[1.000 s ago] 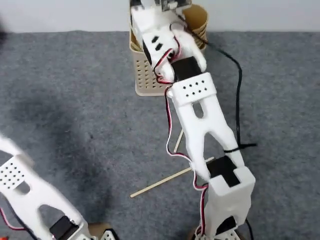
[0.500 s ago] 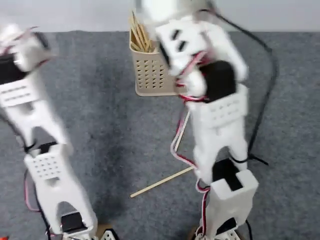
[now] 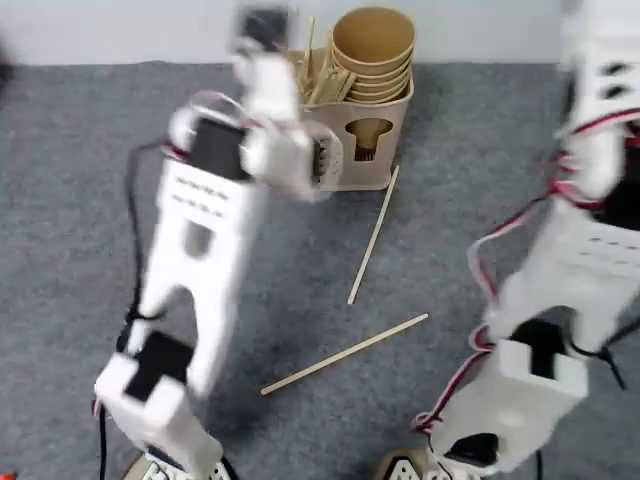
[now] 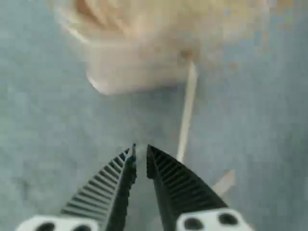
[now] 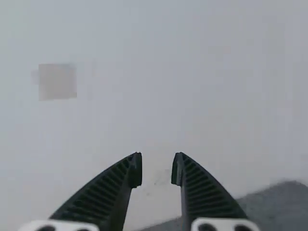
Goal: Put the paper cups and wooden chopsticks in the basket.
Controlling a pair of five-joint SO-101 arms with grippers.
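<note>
The beige basket (image 3: 365,135) stands at the back of the grey carpet, with stacked paper cups (image 3: 372,45) and several wooden chopsticks (image 3: 318,75) inside it. Two chopsticks lie loose on the carpet: one (image 3: 373,237) just in front of the basket, a longer one (image 3: 345,353) nearer the front. My left gripper (image 3: 325,165) is beside the basket's front left corner. In the left wrist view it (image 4: 140,150) is shut and empty above the carpet, with the basket (image 4: 139,67) and the near chopstick (image 4: 187,115) ahead. My right gripper (image 5: 156,169) is slightly open, empty, facing a white wall.
The right arm (image 3: 570,270) stands raised along the right side of the carpet. A white wall (image 3: 120,30) runs behind the basket. Open carpet (image 3: 60,220) lies to the left of the left arm.
The right arm has drawn back from the basket to the right and lifted. The left arm has swung in from the left front to the basket's side.
</note>
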